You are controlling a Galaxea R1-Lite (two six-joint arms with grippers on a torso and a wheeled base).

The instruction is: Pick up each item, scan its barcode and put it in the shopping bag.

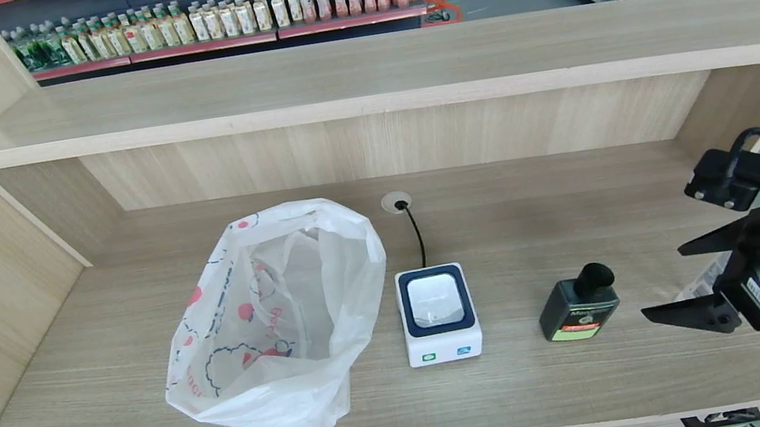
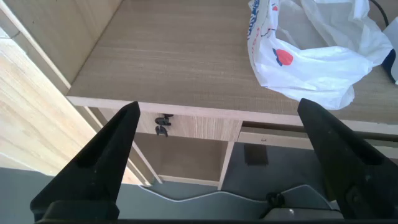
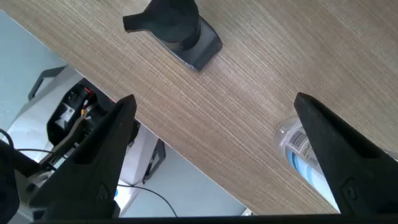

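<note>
A white plastic shopping bag [image 1: 275, 319] printed with red and blue figures lies open on the counter's left half; its near edge shows as the bag [image 2: 311, 56] in the left wrist view. The white barcode scanner [image 1: 438, 314] sits at the middle. To its right stands a dark bottle [image 1: 578, 304] with a black cap, also seen as the dark bottle [image 3: 180, 28]. A clear labelled bottle [image 3: 298, 146] lies at the counter's right edge, under my right gripper [image 1: 664, 281], which hangs open and empty. My left gripper [image 2: 219, 104] is open and empty, low in front of the counter's front edge.
A black cable [image 1: 417, 234] runs from the scanner to a grommet hole [image 1: 396, 202] at the back. Wooden walls and a raised shelf [image 1: 374, 71] enclose the counter on the left, back and right. Bare wood lies between the scanner and the dark bottle.
</note>
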